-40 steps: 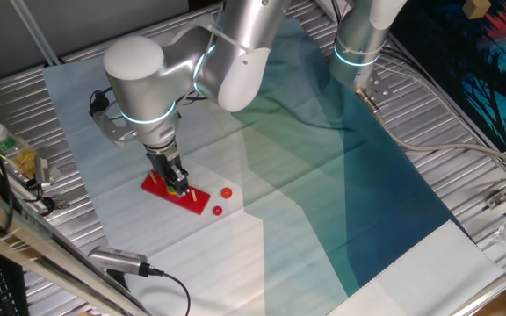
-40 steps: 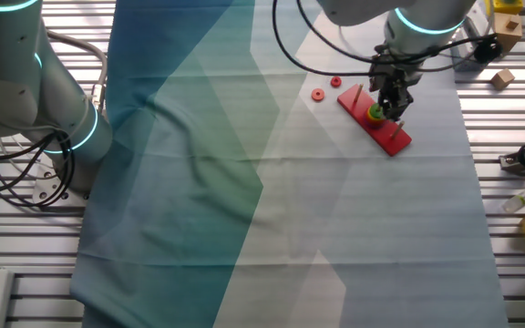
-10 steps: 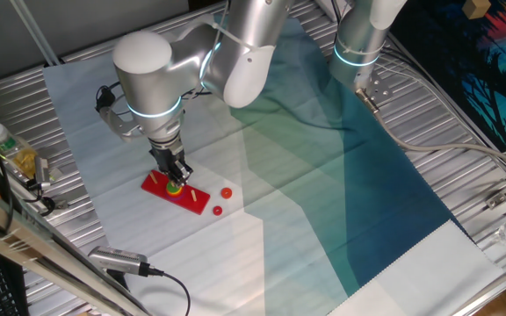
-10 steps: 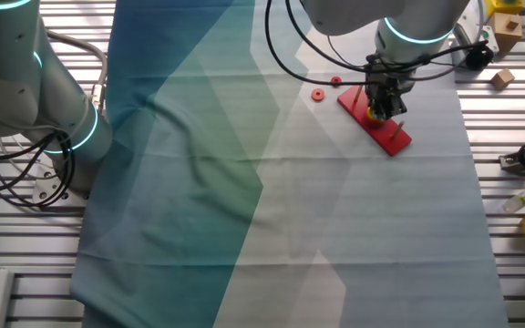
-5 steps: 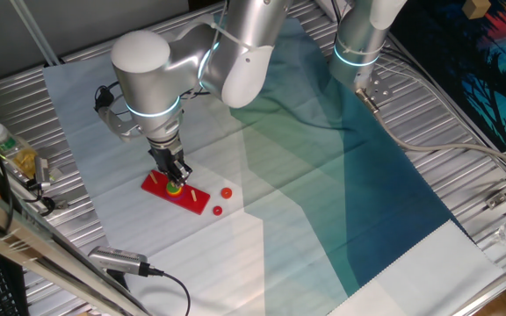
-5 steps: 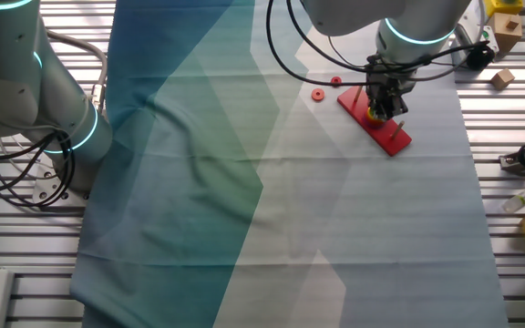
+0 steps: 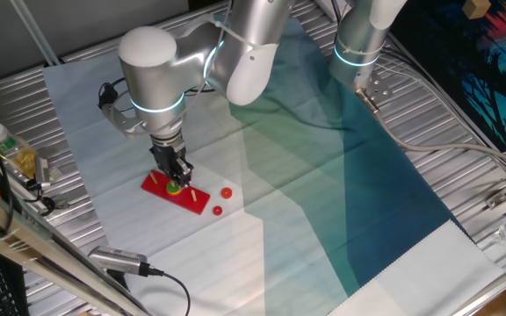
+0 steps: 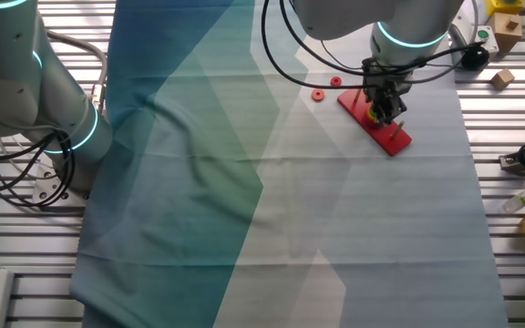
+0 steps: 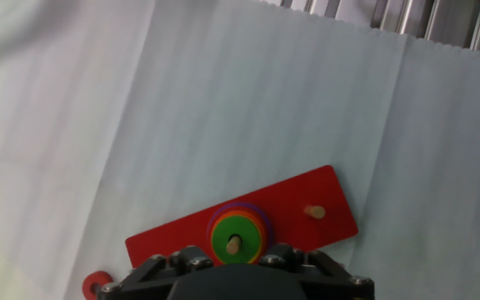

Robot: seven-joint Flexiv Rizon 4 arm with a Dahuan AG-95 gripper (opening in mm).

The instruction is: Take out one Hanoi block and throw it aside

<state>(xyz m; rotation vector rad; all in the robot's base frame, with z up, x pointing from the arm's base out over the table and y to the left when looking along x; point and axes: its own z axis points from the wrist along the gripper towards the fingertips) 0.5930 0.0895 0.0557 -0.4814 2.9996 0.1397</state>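
The arm has shifted only a little since four seconds ago, and in the last second it has hardly moved at all. You can see its big grey joint sits a bit further right in one fixed view. The jaws (image 7: 175, 182) still hang right over the stack, at about the same height as they were.

Start at the left of the hand view. One small red disc (image 9: 97, 286) lies on the cloth (image 9: 223, 100), just beside the end of the red base (image 9: 302, 193). Next comes the stack on its peg, with the green disc (image 9: 234, 242) on top. It has orange and purple rings under it. The green disc is on its peg, so it has not come out yet. To the right a bare peg (image 9: 314, 212) stands up from the base.

You cannot tell from any view how wide the jaws are. The hand view shows only the dark body of the hand at the bottom, and the fingers are hidden. In the other fixed view the jaws (image 8: 383, 108) are too small and dark to read.

In one fixed view, two red discs (image 7: 222, 200) lie on the tabletop, right of the base.

This looks like the start of the pick. You would need to come down straight, pinch the green disc by its rim, and lift it up off the peg. Watch that the ring under it does not come up too.
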